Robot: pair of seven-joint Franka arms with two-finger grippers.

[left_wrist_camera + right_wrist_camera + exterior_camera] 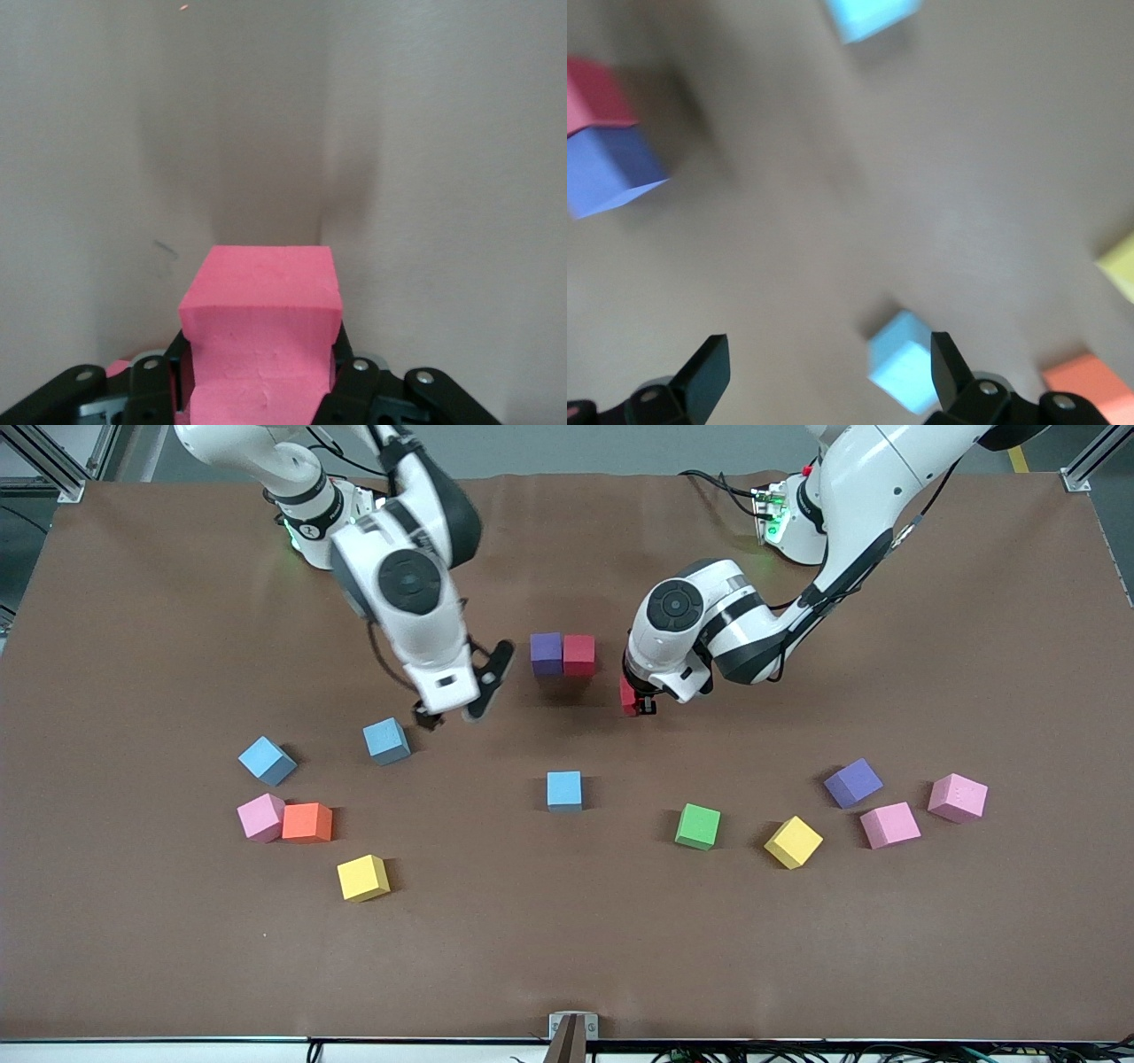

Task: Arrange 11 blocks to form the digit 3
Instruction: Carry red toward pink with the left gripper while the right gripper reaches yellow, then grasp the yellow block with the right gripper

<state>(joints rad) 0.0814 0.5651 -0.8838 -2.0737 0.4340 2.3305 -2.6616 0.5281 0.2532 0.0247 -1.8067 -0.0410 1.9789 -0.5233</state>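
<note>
Two blocks, one purple point(547, 654) and one red point(578, 654), touch side by side at the table's middle; that pair is all that shows of the digit 3. My left gripper point(634, 698) is shut on a red block point(261, 305), low over the table beside that pair, toward the left arm's end. My right gripper point(459, 701) is open and empty, above the table beside a light blue block point(386, 740). In the right wrist view that block point(902, 361) lies just inside one fingertip point(948, 363).
Loose blocks lie nearer the front camera: light blue point(266, 760), pink point(260, 817), orange point(306, 822), yellow point(362, 878), light blue, light blue point(563, 790), green point(698, 826), yellow point(793, 841), purple point(853, 783), pink point(889, 825), pink point(957, 797).
</note>
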